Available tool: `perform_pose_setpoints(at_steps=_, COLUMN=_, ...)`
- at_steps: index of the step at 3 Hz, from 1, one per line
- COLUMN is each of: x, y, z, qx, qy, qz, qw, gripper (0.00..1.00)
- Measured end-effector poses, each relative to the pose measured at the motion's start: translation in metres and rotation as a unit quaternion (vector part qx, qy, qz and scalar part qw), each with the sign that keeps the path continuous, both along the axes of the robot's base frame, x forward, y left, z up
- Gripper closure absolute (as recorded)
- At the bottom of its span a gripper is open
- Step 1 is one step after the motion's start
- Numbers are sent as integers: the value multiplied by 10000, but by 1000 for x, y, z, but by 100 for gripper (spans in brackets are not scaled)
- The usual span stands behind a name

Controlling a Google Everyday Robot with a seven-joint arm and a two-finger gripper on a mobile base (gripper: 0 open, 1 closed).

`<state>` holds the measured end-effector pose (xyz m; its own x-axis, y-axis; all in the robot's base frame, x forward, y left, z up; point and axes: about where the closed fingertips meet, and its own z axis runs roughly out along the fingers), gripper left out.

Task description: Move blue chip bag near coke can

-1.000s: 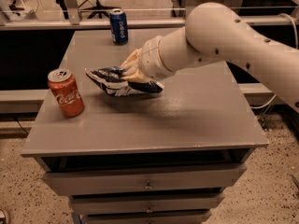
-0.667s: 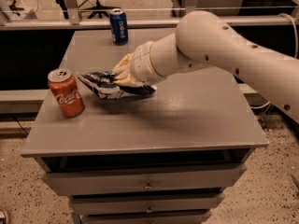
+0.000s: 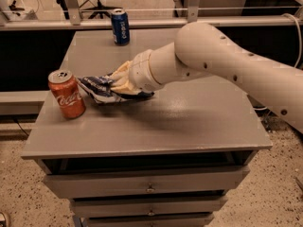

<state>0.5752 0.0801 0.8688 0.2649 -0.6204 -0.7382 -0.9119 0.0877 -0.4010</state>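
Note:
The blue chip bag (image 3: 100, 89) is dark navy with white lettering and lies low over the left part of the grey cabinet top (image 3: 189, 122). My gripper (image 3: 118, 84) is opening on its right half. The bag's left tip is close to the coke can (image 3: 66, 94), a red-orange can with white script that stands upright near the left edge. No gap shows between bag and can. My white arm reaches in from the right.
A blue Pepsi can (image 3: 120, 27) stands upright at the back of the top. Closed drawers (image 3: 150, 186) are below the front edge. A metal rail and a chair base are behind the cabinet.
My gripper has carried the blue chip bag leftward and lower, so its tip is now close beside the coke can. The cans have not moved.

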Motion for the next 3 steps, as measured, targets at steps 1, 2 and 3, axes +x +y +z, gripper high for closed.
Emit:
perform_pose_setpoints(at_steps=1, x=-3, y=5, z=-2, qx=91, qy=107, qz=-2, qw=9999, gripper=36)
perform_pose_setpoints(at_steps=2, x=-6, y=6, z=-3, qx=138, qy=172, qz=7, qw=9998, gripper=13)
perform_pose_setpoints(at_steps=3, x=-7, y=3, z=2, qx=184, qy=200, qz=-8, qw=9996, gripper=0)
